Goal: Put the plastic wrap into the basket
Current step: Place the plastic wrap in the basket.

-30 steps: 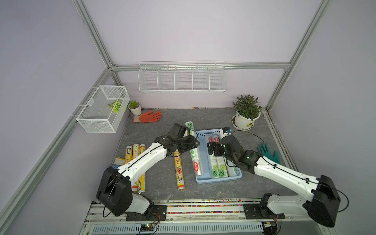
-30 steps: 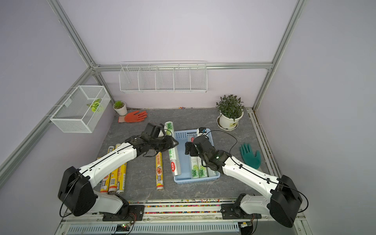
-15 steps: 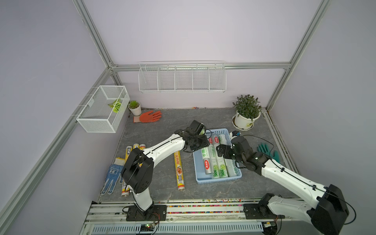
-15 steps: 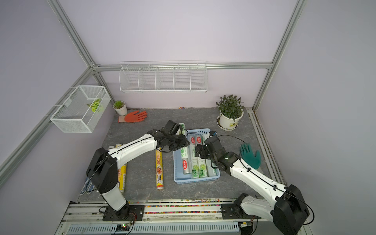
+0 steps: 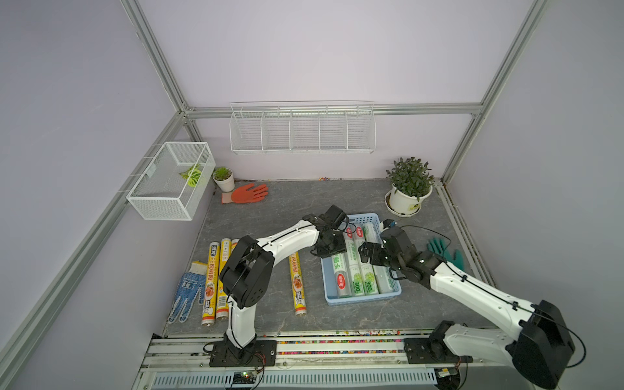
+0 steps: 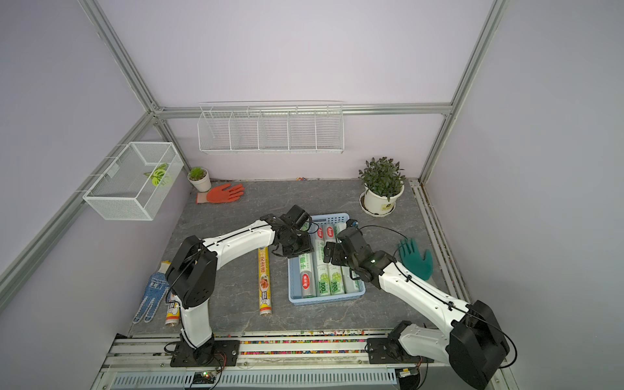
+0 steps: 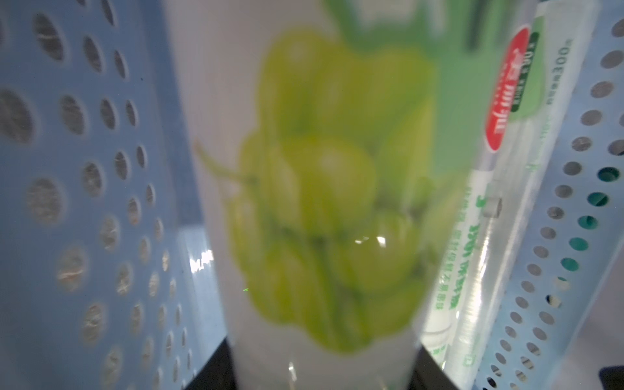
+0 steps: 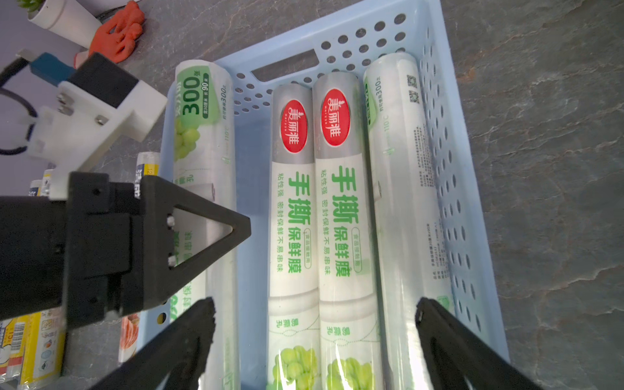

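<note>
The light-blue basket holds three clear-white plastic wrap rolls side by side. My left gripper is shut on another green-print roll, lying along the basket's left wall. My right gripper hangs open over the rolls, holding nothing. One yellow roll lies on the table left of the basket. More yellow rolls lie further left, partly behind my left arm.
A blue glove lies at the front left, a teal glove right of the basket, an orange glove at the back. A potted plant, a small pot, a wire-mesh box and a wire rack line the walls.
My left gripper has carried its roll rightward from beside the basket into its left side. The right gripper has drawn back slightly and stays open.
</note>
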`<state>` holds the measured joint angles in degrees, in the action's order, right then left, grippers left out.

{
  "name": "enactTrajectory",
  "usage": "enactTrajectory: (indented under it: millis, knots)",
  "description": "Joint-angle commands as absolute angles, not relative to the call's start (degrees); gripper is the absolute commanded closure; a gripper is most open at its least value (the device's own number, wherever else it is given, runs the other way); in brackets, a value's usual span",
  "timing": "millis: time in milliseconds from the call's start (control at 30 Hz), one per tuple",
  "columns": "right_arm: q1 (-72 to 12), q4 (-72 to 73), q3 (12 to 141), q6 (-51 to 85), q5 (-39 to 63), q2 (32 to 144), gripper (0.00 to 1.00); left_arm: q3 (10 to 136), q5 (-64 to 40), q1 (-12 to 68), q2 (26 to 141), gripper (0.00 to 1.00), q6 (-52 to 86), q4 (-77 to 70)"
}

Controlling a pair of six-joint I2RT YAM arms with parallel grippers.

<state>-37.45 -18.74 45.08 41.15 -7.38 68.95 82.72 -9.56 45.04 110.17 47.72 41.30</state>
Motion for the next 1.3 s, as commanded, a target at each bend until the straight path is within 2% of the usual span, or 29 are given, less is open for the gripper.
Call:
enactTrajectory:
  millis: [0, 233, 633, 833, 1267]
  knots:
    - [-37.2, -19.3, 46.2, 40.6, -6.8, 70.0, 0.02, 85.5, -8.8, 45.3, 110.9, 0.71, 47.2, 41.9]
    - [-37.2, -19.9, 47.1, 40.3, -6.6, 71.3, 0.02, 86.5, -8.6, 45.3, 113.3, 0.59, 46.7, 42.7]
    - [-37.2, -20.1, 48.0, 40.1, -6.5, 72.0, 0.02, 86.6, -8.8, 45.3, 114.2, 0.46, 45.9, 43.0]
    - [-37.2, -19.8, 48.2, 40.0, -6.1, 72.3, 0.02, 86.2, -8.3, 45.4, 113.7, 0.32, 45.6, 43.4]
    - [-37.1, -19.6, 49.2, 39.9, -5.7, 71.9, 0.02, 83.8, -7.8, 45.5, 106.2, 0.3, 44.8, 42.2]
